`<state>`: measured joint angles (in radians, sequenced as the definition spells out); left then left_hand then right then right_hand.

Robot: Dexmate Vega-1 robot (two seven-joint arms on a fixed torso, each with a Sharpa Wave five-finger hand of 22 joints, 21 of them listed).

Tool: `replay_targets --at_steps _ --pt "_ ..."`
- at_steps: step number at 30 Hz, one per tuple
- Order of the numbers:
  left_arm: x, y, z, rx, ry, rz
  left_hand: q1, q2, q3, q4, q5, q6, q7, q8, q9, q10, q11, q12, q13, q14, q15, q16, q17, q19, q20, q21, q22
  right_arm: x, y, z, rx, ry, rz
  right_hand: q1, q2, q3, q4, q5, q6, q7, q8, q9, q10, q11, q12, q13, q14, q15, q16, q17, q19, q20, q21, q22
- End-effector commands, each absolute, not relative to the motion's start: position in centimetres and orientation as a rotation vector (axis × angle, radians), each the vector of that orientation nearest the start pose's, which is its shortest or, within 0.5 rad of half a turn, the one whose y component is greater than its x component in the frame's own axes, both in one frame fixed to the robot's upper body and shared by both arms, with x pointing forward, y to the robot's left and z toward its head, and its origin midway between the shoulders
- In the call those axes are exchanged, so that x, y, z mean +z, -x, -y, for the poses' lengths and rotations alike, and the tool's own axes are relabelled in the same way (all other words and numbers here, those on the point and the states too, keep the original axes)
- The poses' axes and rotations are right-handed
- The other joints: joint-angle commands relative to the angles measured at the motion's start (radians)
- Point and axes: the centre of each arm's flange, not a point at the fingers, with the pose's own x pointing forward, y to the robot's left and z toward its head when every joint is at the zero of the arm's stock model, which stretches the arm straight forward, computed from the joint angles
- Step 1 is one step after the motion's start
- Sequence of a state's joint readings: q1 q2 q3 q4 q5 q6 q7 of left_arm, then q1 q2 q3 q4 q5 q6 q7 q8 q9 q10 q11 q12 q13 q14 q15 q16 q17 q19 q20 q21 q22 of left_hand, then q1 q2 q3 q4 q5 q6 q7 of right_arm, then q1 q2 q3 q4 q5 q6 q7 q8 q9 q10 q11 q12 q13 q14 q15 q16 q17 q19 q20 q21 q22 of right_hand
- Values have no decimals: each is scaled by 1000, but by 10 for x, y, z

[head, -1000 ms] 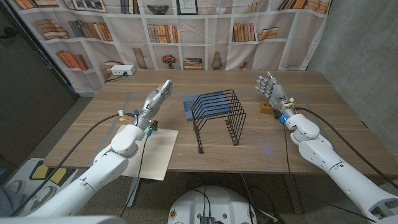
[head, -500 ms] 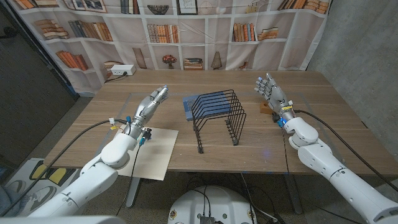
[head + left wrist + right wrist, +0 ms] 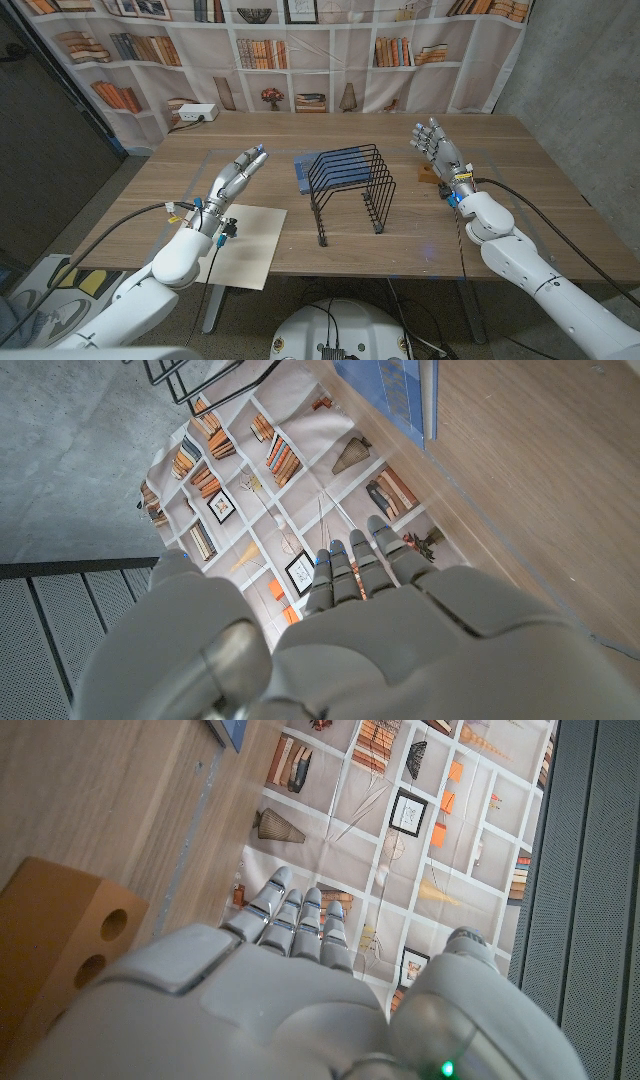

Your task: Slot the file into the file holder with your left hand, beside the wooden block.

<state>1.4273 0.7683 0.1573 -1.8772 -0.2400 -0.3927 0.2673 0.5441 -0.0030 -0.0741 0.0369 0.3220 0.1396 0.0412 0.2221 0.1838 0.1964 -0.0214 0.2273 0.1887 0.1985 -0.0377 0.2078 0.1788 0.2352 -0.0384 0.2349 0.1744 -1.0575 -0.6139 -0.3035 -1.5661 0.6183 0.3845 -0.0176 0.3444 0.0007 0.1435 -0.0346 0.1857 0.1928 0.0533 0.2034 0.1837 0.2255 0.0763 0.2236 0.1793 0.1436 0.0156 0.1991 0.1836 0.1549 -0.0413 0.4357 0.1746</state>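
Nearest the robot, the beige file (image 3: 243, 247) lies flat at the table's front edge, part of it overhanging, with nothing gripping it. Over the last second the left arm has drawn back toward the robot and swung outward, so the left hand (image 3: 234, 176) now hangs over the wood just beyond the file's far left corner, fingers straight and held together, empty. The left wrist view shows the same: extended fingers (image 3: 352, 565) with nothing between them. That pull-back brings the hand closer to the file, which I read as the start of the reach for it; the pickup itself is not yet begun.

Further out, the black wire file holder (image 3: 350, 189) stands mid-table, its slots bare, with a blue book (image 3: 305, 166) lying flat against its far left side. The wooden block (image 3: 432, 175) sits to the holder's right, apart from it, partly hidden behind the right hand (image 3: 436, 145). That hand has barely moved: raised, fingers spread, holding nothing. In the right wrist view the block (image 3: 55, 935) shows 2 round holes.
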Motion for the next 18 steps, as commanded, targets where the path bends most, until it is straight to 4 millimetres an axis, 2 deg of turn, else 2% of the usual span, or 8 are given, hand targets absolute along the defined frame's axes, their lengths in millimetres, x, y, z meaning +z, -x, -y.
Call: replay_targets --at_steps 1,18 --pt "-100 -467 -304 -50 -406 793 23 7 4 -13 7 18 -4 7 6 23 -4 6 4 21 -8 4 1 14 -31 1 2 -45 -569 292 218 8 719 -7 1 -3 1 6 13 1 -4 3 9 3 -1 4 7 5 0 4 9 -35 -1 2" --pt "-118 -428 -311 30 -481 743 66 11 12 -34 7 56 -15 13 6 54 -19 7 5 52 -22 3 1 43 -33 1 2 -49 -555 294 202 33 734 -7 1 -4 -1 6 13 1 -5 3 12 3 -2 4 10 5 -1 3 11 -34 -8 2"
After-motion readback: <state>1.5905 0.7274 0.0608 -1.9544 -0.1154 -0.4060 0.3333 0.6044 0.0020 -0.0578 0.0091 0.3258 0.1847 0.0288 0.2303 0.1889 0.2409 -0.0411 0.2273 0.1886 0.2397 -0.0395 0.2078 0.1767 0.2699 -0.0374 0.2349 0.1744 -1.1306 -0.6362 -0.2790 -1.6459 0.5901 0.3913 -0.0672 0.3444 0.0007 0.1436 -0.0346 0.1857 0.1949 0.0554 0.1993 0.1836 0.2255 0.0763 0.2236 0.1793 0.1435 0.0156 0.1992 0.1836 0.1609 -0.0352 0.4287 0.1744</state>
